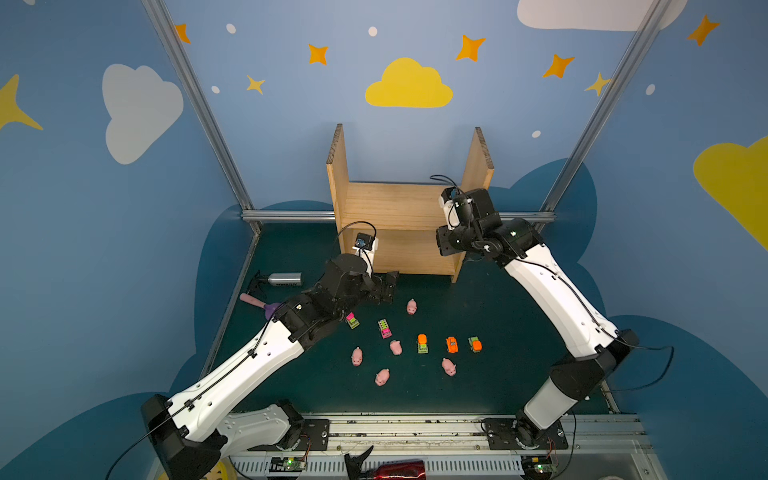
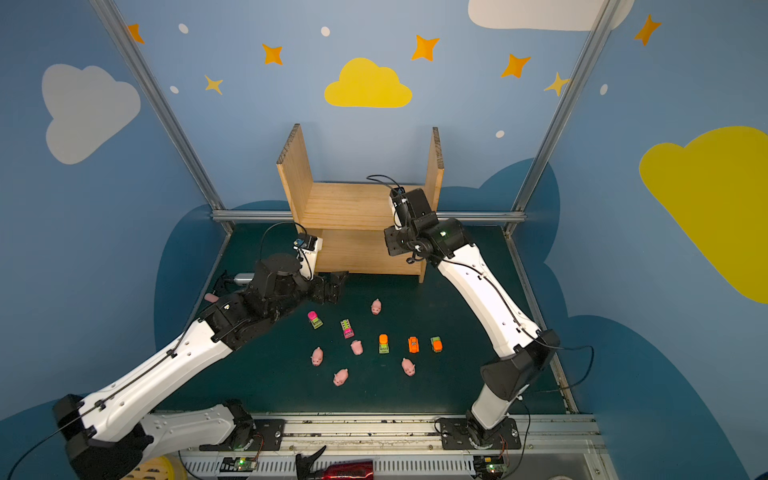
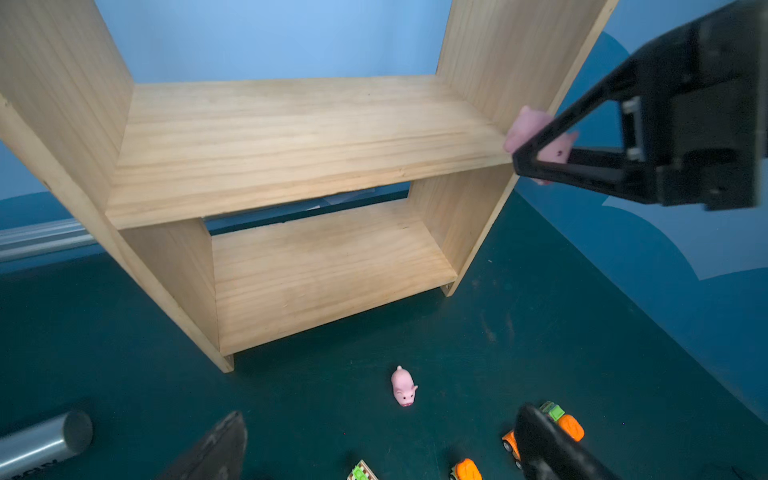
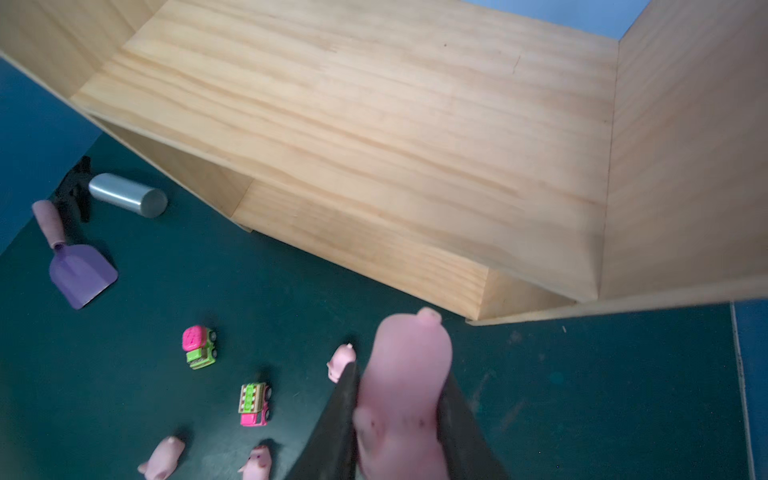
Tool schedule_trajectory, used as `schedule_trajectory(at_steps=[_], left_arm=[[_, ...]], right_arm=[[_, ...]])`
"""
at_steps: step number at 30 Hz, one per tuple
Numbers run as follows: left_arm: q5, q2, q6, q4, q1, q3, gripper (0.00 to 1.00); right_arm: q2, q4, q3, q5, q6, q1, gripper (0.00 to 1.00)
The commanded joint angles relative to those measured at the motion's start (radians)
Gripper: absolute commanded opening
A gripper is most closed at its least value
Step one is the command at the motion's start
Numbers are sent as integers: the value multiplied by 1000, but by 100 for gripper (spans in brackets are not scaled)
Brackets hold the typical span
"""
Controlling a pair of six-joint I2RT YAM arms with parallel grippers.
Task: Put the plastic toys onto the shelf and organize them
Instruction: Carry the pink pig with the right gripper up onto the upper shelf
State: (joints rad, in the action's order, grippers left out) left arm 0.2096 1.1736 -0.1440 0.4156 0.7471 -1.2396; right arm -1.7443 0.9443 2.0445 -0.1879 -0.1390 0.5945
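Observation:
The light wooden shelf (image 1: pixel 390 205) stands at the back of the green table, and both boards are bare in the left wrist view (image 3: pixel 299 137). My right gripper (image 4: pixel 402 370) is shut on a pink pig (image 4: pixel 409 374). It holds the pig at the front right corner of the upper board (image 3: pixel 530 126). My left gripper (image 1: pixel 390 286) is open and empty, raised in front of the shelf's left side. One pig (image 1: pixel 411 306) lies below it. Several more pigs (image 1: pixel 382 377) and several small vehicles (image 1: pixel 422 343) lie scattered mid-table.
A silver bottle (image 1: pixel 286 278) and a purple scoop with a pink handle (image 4: pixel 81 270) lie at the table's left edge. Metal frame posts rise behind the shelf. A red object (image 1: pixel 399 469) lies on the front rail.

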Motion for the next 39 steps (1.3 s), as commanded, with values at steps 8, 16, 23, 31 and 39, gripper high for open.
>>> schedule_trajectory(at_steps=[8,16,23,31,39], left_arm=[[-3,23,76,26,3,-69,100],[10,39,120,27,3,-75,100],[14,48,139,23,2,-71,100],[39,38,144,26,1,-60,100],[52,26,150,19,1,-49,100]], right_arm=[[-238,90,319,58,101,-104,26],[-321,119,405,75,100,-140,27],[-332,119,392,62,98,-142,31],[-354,112,390,53,88,-147,33],[-376,91,397,42,93,-153,34]])
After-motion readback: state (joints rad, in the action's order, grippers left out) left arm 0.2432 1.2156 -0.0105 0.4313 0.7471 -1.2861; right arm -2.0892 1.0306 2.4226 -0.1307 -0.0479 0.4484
